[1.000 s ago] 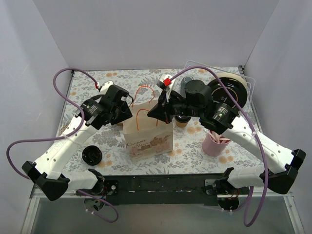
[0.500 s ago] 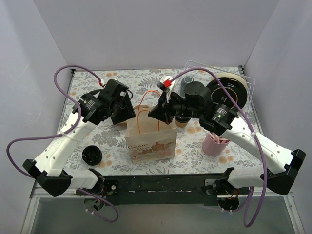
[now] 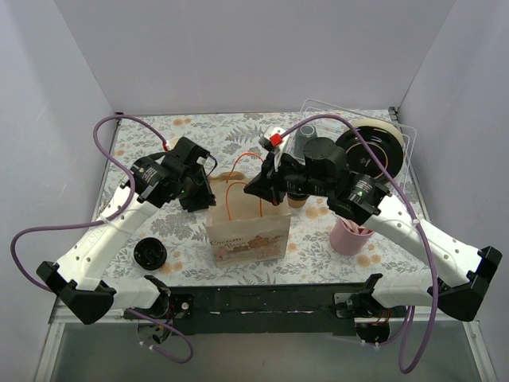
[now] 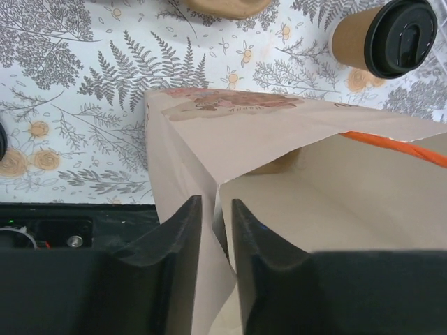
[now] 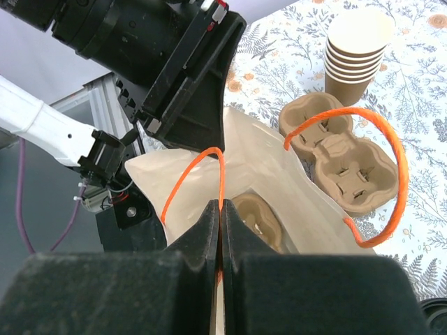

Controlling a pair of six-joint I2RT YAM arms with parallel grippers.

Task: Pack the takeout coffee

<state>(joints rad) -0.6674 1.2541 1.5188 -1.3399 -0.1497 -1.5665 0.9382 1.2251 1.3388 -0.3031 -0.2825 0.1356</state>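
Your left gripper (image 4: pixel 216 209) has moved sideways over the paper bag (image 3: pixel 246 235) at its left rim. Its jaws have narrowed around the edge, and the bag has shifted slightly toward you.

Left hand (image 4: pixel 215 209) straddles open paper bag (image 4: pixel 279 132) rim; takeout coffee (image 4: pixel 391 38) upright on floral worktop (image 4: pixel 84 105) beyond, apart

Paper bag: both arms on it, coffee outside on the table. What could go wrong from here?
1. The right gripper is shut on the thin orange handle; a pull may tear it or tip the paper bag.
2. The left gripper straddles the bag wall; if either lets go to fetch the takeout coffee, the mouth may sag.
3. The cup carrier inside could tilt the cup.
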